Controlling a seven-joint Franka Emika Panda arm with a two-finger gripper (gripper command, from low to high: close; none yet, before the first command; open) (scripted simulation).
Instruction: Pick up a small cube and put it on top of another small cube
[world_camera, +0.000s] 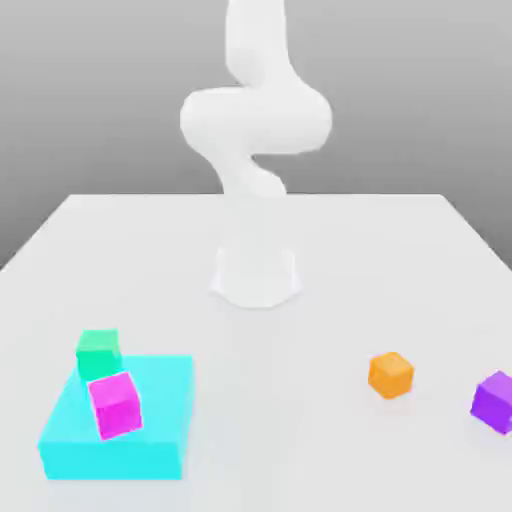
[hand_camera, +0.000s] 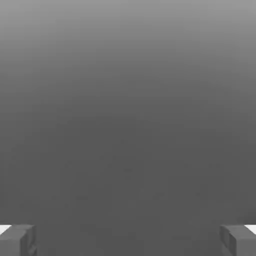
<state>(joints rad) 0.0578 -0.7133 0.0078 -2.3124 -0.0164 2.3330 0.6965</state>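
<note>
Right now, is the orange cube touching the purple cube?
Apart. In the exterior view a strip of bare white table shows between the orange cube and the purple cube, which sits nearer the exterior view's right edge.

Exterior view: lighting is even, bright and diffuse. The white table (world_camera: 400, 260) shows no glare. Shadows are soft and faint, lying close under the orange cube (world_camera: 390, 375), the purple cube (world_camera: 495, 401) and the cyan block (world_camera: 150, 420). The backdrop grades from light grey to darker grey. Edges appear slightly soft throughout. Hand view: dim grey gradient, darkest near the bottom.
</note>
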